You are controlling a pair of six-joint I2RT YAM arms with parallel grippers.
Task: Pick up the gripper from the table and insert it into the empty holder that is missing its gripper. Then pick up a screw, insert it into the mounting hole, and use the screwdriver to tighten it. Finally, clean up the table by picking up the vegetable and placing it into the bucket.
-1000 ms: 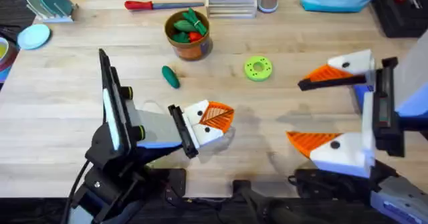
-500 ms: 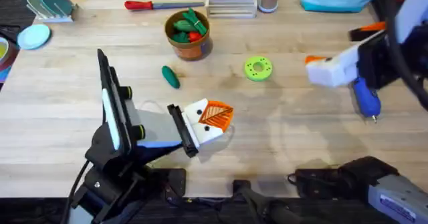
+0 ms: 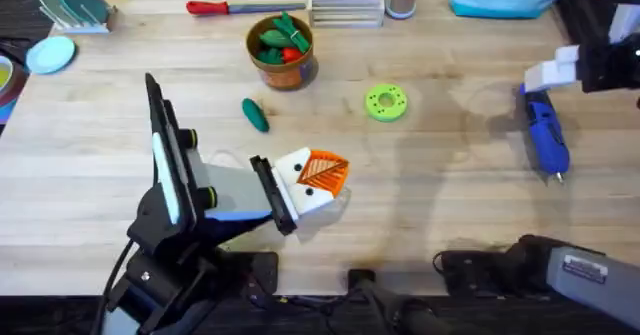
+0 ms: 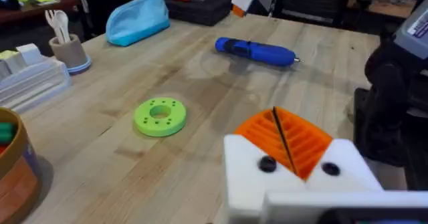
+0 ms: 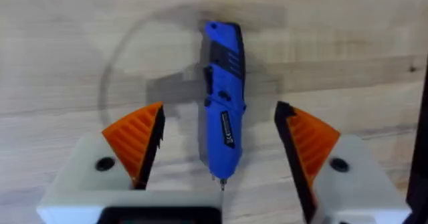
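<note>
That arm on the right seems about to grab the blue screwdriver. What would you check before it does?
1. Right tool open: ok, its fingers stand wide apart.
2. Blue screwdriver between the fingers: ok, roughly centred in the right wrist view.
3. Screwdriver lying flat on the table, nothing touching it: ok.
4. Right tool low enough to close on it: cannot tell.
5. Left tool out of the way: ok, it sits shut near the table's middle, far from the screwdriver.
</note>
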